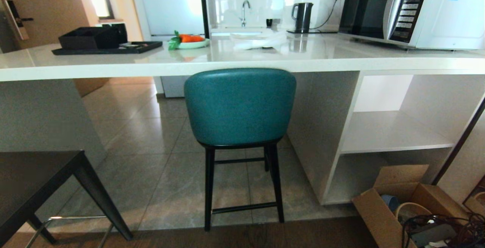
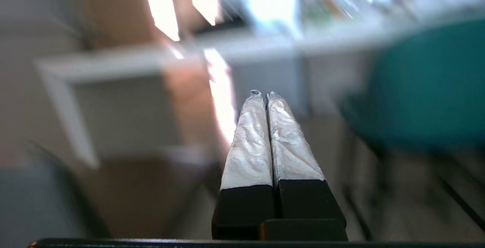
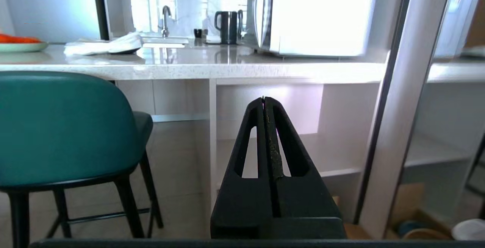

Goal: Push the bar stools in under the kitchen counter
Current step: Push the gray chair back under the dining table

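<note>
The teal leather bar stool with black legs (image 1: 239, 106) stands at the glossy white stone-like counter (image 1: 227, 64) edge, backrest outward. Left pincer (image 2: 264, 95), clenched, has it at 2 o'clock; right pincer (image 3: 264, 98), clenched, at 9 o'clock.

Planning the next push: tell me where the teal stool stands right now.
In the head view the teal stool stands mid-frame, its back just below the counter edge, left of the white shelf unit.

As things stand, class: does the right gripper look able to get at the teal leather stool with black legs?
Probably yes: the shut right gripper has open air between it and the teal stool beside it.
</note>
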